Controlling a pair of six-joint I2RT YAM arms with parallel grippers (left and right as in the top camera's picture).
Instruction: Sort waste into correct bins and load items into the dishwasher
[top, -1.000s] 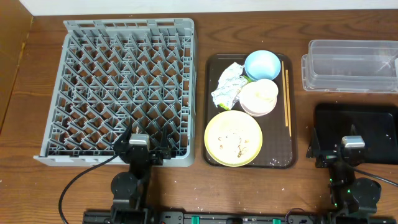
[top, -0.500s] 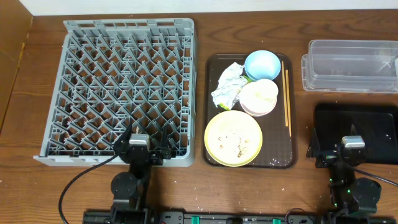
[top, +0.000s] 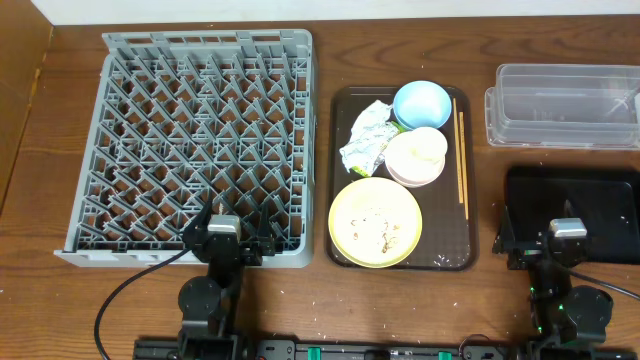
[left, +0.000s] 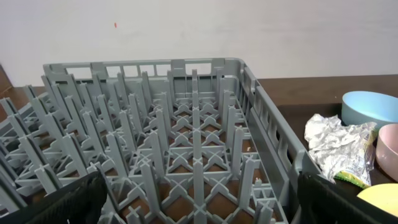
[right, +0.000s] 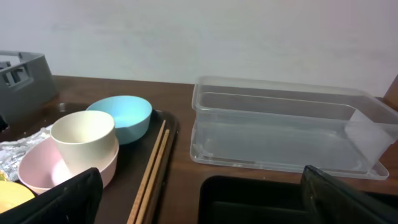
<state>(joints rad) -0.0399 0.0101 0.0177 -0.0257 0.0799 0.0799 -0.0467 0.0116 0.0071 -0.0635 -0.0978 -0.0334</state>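
Observation:
The grey dish rack (top: 190, 150) fills the left of the table and the left wrist view (left: 186, 143). On the brown tray (top: 345, 180) lie crumpled white paper with a yellow-green packet (top: 368, 137), a light blue bowl (top: 421, 102), a white cup in a pale bowl (top: 417, 155), a yellow plate with crumbs (top: 375, 222) and chopsticks (top: 461, 150). The clear tub (top: 565, 105) and black bin (top: 575, 210) stand at right. My left gripper (top: 228, 228) is open and empty at the rack's near edge. My right gripper (top: 565, 232) is open and empty over the black bin's near edge.
The right wrist view shows the blue bowl (right: 121, 115), the cup (right: 84, 140), the chopsticks (right: 152, 168), the clear tub (right: 280, 127) and the black bin (right: 261, 202). A wall runs along the table's far edge.

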